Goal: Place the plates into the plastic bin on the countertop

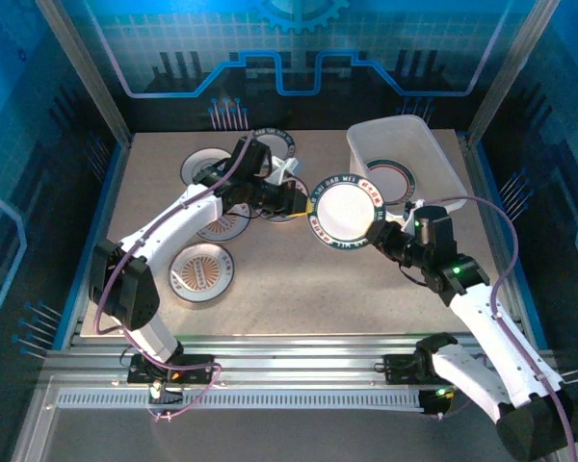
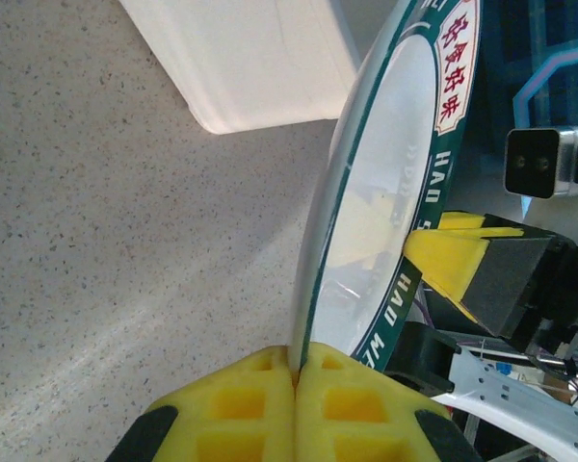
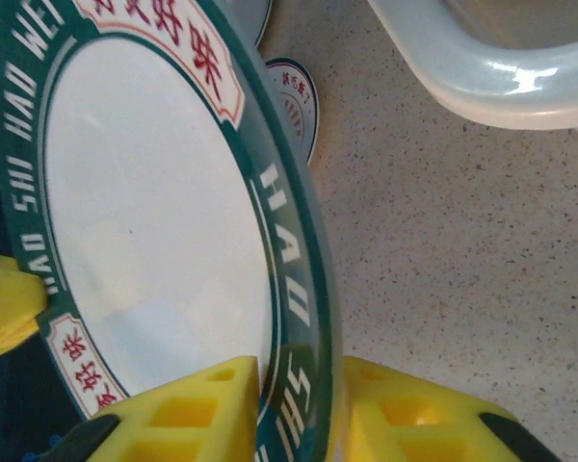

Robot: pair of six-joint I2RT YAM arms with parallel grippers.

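One sunburst plate (image 1: 201, 271) lies flat on the countertop (image 1: 299, 289) nearest the arm bases, well left of the plastic bin (image 1: 397, 142) and nearer than it. Next comes the right gripper (image 1: 378, 229), reaching in from the bin's near side. In its wrist view its yellow pads (image 3: 188, 409) sit on either side of the green band of a green-rimmed plate (image 1: 345, 210) and are not yet pressed against both faces.

That plate is lifted off the countertop and tilted, just left of the bin, with its face turned up toward the overhead camera. The left gripper (image 1: 306, 200) takes the rim on the side away from the bin. Its pads (image 2: 241, 395) are brought together, with the plate's thin edge pinched in the seam between them.

A second sunburst plate (image 1: 229, 226) lies farther left of the bin, partly under the left arm. Inside the bin, a dark-ringed plate (image 1: 393, 180) rests flat by its near wall. Farthest back, left of the bin, a grey-ringed plate (image 1: 200, 166) and another green-rimmed one (image 1: 275, 144) lie flat.
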